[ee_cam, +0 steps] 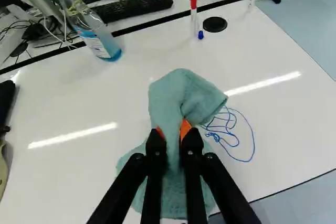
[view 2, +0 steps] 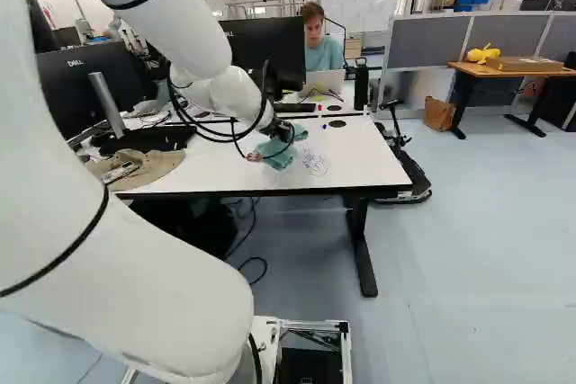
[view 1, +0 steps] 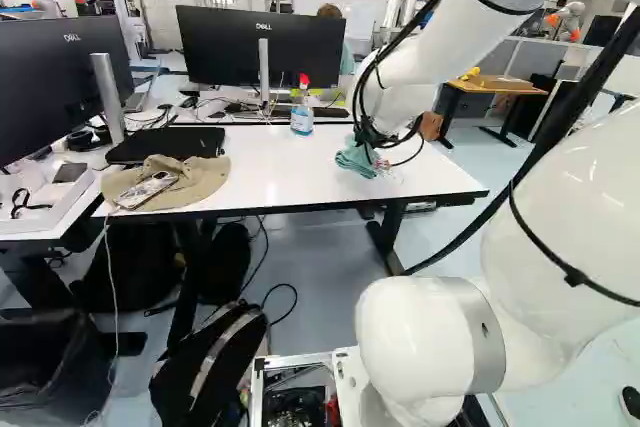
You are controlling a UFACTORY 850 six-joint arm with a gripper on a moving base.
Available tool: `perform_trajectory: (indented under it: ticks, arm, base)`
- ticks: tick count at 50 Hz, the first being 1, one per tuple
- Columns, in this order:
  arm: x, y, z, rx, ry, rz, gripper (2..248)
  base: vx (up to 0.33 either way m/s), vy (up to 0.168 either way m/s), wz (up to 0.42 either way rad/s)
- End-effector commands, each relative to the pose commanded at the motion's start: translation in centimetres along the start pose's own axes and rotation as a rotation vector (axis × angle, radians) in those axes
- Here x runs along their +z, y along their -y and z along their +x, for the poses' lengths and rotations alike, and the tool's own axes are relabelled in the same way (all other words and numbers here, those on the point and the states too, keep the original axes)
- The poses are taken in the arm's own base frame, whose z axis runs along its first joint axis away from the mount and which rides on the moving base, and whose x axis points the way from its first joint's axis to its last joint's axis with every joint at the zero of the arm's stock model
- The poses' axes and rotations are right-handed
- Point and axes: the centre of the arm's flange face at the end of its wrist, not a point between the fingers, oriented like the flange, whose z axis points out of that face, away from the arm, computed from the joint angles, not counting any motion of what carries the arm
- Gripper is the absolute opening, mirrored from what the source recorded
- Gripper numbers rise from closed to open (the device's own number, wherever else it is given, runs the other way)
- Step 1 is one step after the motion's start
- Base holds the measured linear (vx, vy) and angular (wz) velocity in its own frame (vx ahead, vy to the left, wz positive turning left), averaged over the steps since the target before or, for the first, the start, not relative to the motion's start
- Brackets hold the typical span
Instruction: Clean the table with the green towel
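White desk bears blue scribbles beside the green towel, pinched by the end effector, presumably for wiping.

Lighting is bright. Two white glare streaks mark the glossy white rectangular tabletop, left and right of the bunched blue-green cloth towel. Beneath the tabletop, shade darkens the smooth grey-blue floor. The thick white robot arm shows washed-out highlights.
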Motion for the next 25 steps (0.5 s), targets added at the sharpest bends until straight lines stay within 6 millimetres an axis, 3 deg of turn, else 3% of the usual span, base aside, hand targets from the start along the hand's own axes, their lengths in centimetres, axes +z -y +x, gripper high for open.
perform_trajectory:
  ticks: [25]
  arm:
    - [-0.3, -3.8, 0.3, 0.065, -0.011, -0.069, 46]
  base:
    - [0.0, 0.0, 0.0]
